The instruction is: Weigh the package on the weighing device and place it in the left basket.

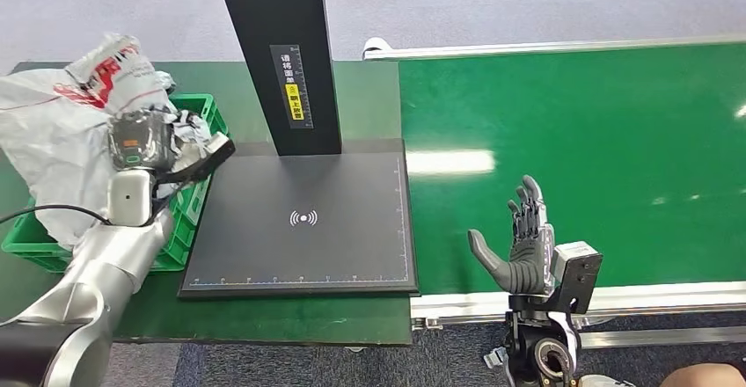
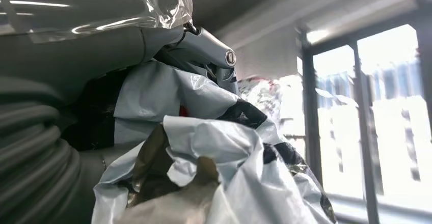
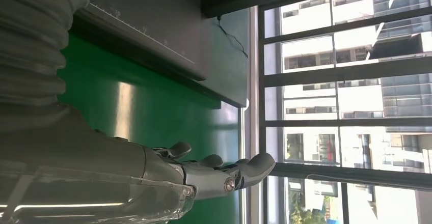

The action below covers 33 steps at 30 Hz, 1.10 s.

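At the far left the green basket (image 1: 201, 195) sits on the dark table (image 1: 361, 97), heaped with crumpled grey plastic; the package (image 1: 53, 123), a grey mailer bag with red print, lies over the basket and spills past its left rim. The left hand (image 1: 171, 145) is above the basket with its fingers closed on a fold of the package; the left wrist view shows the thumb (image 2: 209, 51) pressed against the bag's plastic (image 2: 168, 91). Just right of the basket lies the black weighing device (image 1: 303, 220), its flat plate bare under an upright black post (image 1: 277, 53). Further right runs the green conveyor belt (image 1: 598, 141). The right hand (image 1: 519, 246) hovers over the belt's near edge, fingers spread apart and upright, holding nothing
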Tool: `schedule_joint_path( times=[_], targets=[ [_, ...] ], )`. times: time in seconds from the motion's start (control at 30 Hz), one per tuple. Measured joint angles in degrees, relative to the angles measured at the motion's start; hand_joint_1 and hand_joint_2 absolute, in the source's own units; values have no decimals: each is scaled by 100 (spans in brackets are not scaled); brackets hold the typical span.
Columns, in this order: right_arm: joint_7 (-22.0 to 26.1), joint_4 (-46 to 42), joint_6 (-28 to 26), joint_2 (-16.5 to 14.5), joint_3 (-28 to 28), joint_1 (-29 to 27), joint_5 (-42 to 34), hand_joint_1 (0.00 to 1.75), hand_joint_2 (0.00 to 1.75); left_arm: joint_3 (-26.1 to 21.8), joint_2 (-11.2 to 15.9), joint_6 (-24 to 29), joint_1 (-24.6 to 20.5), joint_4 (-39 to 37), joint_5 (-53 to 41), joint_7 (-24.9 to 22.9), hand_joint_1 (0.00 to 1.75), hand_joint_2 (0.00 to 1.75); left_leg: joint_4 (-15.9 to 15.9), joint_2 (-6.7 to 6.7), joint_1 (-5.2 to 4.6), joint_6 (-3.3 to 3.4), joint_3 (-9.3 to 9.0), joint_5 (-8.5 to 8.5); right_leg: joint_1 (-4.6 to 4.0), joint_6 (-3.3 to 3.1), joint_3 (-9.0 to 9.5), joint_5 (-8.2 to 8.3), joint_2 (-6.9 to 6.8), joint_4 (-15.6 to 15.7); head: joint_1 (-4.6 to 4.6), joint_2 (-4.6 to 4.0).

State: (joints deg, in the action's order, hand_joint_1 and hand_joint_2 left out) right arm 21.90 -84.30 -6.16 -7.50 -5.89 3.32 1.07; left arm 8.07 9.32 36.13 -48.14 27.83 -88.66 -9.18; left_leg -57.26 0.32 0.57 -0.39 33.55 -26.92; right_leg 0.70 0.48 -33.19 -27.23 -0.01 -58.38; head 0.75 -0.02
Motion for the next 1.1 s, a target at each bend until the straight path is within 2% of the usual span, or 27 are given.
schedule_joint_path(
  times=[0.3, 0.57, 0.67, 0.87, 1.1],
  targets=[
    [56, 0, 25, 22, -87, 5, -9, 0, 175, 1266, -22, -1175, 40, -739, -3, -659, 175, 175, 6, 1, 0, -5, -25, -9, 0, -3, 31, -3, 1, 0, -2, 0],
    [0, 0, 108, 30, -129, 7, 59, 0, 175, 1503, 72, -1550, 54, -904, 43, -1201, 175, 175, 29, 63, 1, -34, -94, -35, 0, -16, 95, -5, 72, -2, 0, 0],
    [-21, 0, 117, 29, -149, 4, 80, 0, 175, 1497, 167, -1256, 139, -914, 117, -1302, 175, 175, 41, 120, 2, -50, -118, -53, -1, -37, 105, -10, 124, -3, -2, 0],
    [-63, 0, 111, 37, -161, -23, 119, 0, 175, 1325, 370, 76, 321, -905, 178, -1281, 175, 175, 56, 142, 12, -60, -135, -46, -12, -52, 90, -7, 154, -6, -2, 1],
    [-72, 0, 98, 64, -175, -29, 119, 0, 175, 756, 688, 177, 334, -610, 81, -1179, 175, 175, 58, 137, 21, -67, -104, -41, -21, -60, 56, -13, 150, -8, -1, 0]
  ],
)
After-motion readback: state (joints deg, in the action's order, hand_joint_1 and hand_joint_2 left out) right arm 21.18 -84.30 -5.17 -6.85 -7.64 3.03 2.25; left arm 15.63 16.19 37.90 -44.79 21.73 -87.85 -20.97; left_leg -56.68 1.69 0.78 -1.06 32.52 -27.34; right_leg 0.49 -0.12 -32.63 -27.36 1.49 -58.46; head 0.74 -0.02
